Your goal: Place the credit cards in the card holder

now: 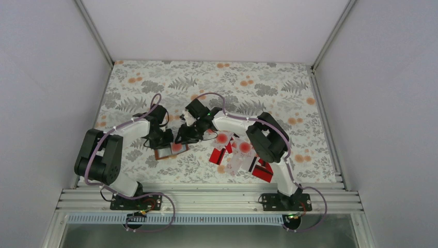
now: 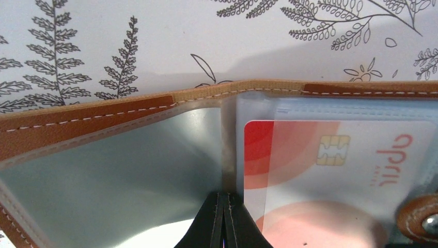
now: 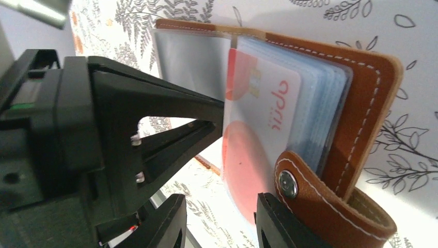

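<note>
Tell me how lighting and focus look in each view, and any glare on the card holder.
Top external: even, soft light, hardly any shadow, sharp but small. Left wrist: the card holder is sharp, a white sheen on its clear sleeve at lower left; the left gripper slightly soft. Right wrist: the credit card reads crisply, the left gripper looms dark, the upper-left corner is blurred.

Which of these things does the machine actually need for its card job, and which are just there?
Needed:
card holder
card in its pocket
loose credit cards
left gripper, pinching the holder's fold
right gripper, by the card

Just there:
flowered table cover
purple cables
metal rail
</note>
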Robot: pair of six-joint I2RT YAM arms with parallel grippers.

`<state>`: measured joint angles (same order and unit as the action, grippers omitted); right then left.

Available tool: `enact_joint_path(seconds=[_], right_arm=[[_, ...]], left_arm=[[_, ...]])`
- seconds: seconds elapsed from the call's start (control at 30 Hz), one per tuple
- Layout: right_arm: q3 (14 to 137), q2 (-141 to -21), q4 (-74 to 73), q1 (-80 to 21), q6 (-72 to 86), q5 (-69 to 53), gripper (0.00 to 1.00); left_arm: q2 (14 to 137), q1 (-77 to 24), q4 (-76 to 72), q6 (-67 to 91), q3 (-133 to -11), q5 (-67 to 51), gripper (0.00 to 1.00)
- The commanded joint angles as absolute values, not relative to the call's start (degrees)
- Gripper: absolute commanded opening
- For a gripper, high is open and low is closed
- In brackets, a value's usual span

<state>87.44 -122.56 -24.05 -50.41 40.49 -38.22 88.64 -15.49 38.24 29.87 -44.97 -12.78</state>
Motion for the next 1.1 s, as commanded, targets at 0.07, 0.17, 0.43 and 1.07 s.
enact_joint_path(seconds=[0.07,0.17,0.43,1.07], right_arm=[[87.2,-123.53,-25.82,-51.17,40.84,-34.77,0.35],[86.45,-122.74,-26.43,-51.19,40.7,-33.38,0.35],[84.26,-121.47,-25.23,-51.24,41.42,-33.03,0.35],[85.38,-123.66,-19.67,-51.42,43.87,-39.08,0.34]], left_arm=[[91.95,-15.66,34.3,28.49,-42.15,-11.87,0.02],[92.1,-15.72,34.11,28.31,-42.02,-11.95,0.02],[92.55,-15.71,33.67,27.81,-41.84,-12.55,0.02],[93.33,-15.71,33.05,26.71,-41.66,-13.69,0.02]])
